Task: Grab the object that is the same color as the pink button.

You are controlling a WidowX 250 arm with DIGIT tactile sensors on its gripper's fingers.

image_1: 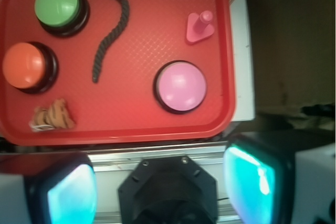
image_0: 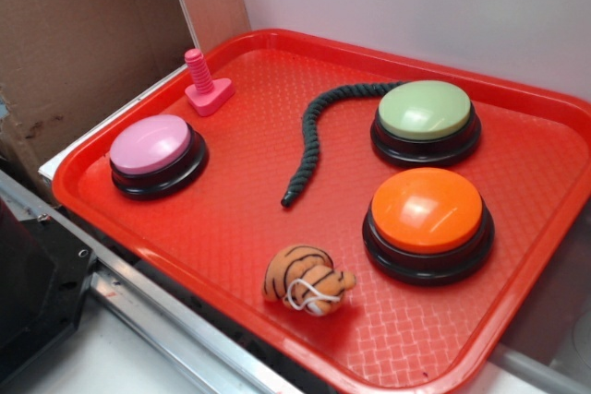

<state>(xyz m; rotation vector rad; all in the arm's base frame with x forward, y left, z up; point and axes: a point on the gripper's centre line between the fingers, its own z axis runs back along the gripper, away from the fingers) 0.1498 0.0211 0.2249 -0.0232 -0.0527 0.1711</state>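
Wrist view crops the gripper (image_1: 163, 187), fingers (image_1: 252, 179) blurred. Exterior view cuts off the red tray (image_0: 554, 108) at right.

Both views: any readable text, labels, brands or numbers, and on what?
None readable in either view.
pink button, green button, orange button: plain domes, no print.
pink bolt, red tray, cardboard: no markings visible.

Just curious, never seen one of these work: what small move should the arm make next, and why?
Probably forward over the tray toward the pink bolt. The gripper hangs open at the tray's near edge, holding nothing, and the bolt stands upright at the far side beyond the pink button.
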